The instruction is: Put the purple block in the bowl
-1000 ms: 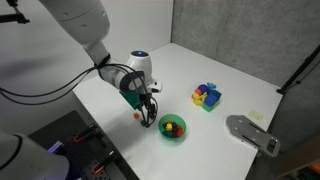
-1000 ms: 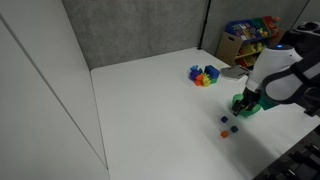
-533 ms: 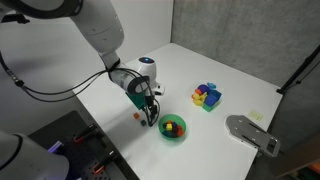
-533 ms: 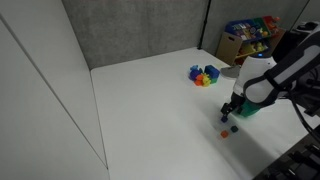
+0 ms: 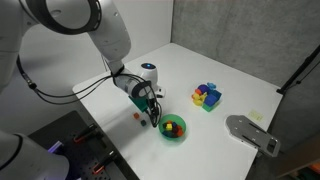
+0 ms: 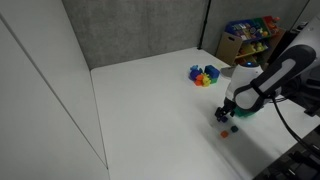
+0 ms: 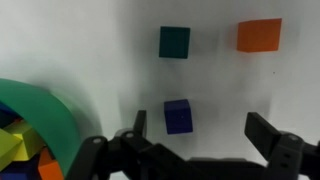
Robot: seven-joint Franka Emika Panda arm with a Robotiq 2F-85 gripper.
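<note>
Wrist view: the gripper (image 7: 200, 135) holds its fingers (image 7: 263, 131) spread apart, clamped on nothing; the purple block (image 7: 179, 116) lies on the white table (image 7: 100, 50) between them, with a green cube (image 7: 174, 42) at its 12 o'clock, an orange cube (image 7: 259, 35) at 2 o'clock and the bowl (image 7: 45, 112) at 9 o'clock.

In an exterior view the gripper (image 5: 152, 117) hangs low at the 9 o'clock side of the bowl (image 5: 174, 138); the block is too small to make out.

In an exterior view the gripper (image 6: 227, 114) is low over the table, the bowl (image 6: 245, 111) just behind it.
</note>
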